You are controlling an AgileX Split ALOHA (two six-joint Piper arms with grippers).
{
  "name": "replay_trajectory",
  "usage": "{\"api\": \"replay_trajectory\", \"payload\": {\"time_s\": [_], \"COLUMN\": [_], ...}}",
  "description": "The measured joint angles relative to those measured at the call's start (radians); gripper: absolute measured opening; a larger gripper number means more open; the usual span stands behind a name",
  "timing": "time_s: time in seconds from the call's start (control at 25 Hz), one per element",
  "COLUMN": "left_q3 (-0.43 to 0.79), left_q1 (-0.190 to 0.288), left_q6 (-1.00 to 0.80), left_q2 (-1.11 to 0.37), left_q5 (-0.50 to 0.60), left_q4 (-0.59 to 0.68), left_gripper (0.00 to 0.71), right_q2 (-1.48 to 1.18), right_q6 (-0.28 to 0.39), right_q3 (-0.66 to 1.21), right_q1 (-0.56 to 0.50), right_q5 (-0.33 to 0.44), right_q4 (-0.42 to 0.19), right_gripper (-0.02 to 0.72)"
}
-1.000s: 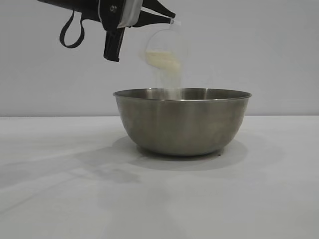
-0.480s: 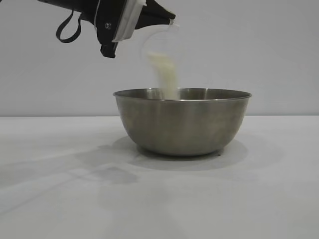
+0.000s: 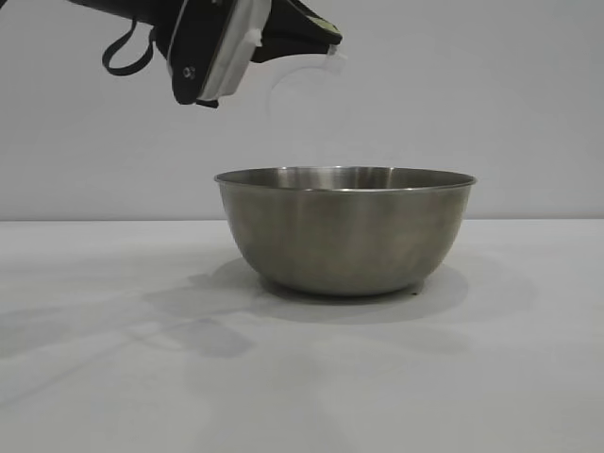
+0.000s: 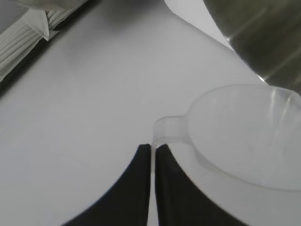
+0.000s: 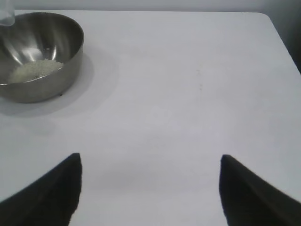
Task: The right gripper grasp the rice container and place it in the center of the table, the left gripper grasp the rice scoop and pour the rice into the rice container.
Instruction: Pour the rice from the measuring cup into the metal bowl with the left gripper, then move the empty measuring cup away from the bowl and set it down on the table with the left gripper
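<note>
1. The left hand (image 3: 326, 42) hangs high above the left part of the steel rice bowl (image 3: 345, 229), its 2 black fingers pinched tight on the loop handle of the translucent measuring cup (image 4: 244, 134).
2. The cup is tipped over, its mouth facing down toward the bowl, and it looks empty.
3. The bowl stands upright on the white table (image 3: 113, 377), about in the middle of it as seen from the front.
4. From the right wrist view, a small heap of white rice (image 5: 34, 70) lies on the bottom of the bowl.
5. The right hand (image 5: 149, 188) sits well apart from the bowl, above bare table, its 2 fingers spread wide with nothing between them.
</note>
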Motion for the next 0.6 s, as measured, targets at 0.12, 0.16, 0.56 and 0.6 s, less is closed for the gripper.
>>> {"api": "replay_trajectory", "payload": {"time_s": [0.12,0.16,0.56,0.6], "left_q3": [0.0,0.0,0.0,0.0], "left_q1": [0.0,0.0,0.0,0.0], "left_q6": [0.002,0.013,0.079,0.079], "left_q2": [0.0,0.0,0.0,0.0], "left_q5": [-0.007,-0.015,-0.048,-0.048], "left_q4": [0.002,0.002,0.037,0.037], "left_gripper": [0.0,0.0,0.0,0.0], "right_q2": [0.0,0.0,0.0,0.0], "right_q6": [0.0,0.0,0.0,0.0], "right_q3": [0.0,0.0,0.0,0.0], "right_q1": [0.0,0.0,0.0,0.0], "right_q5": [0.0,0.0,0.0,0.0], "right_q4": [0.0,0.0,0.0,0.0], "right_gripper": [0.514,0.514,0.514,0.514]}}
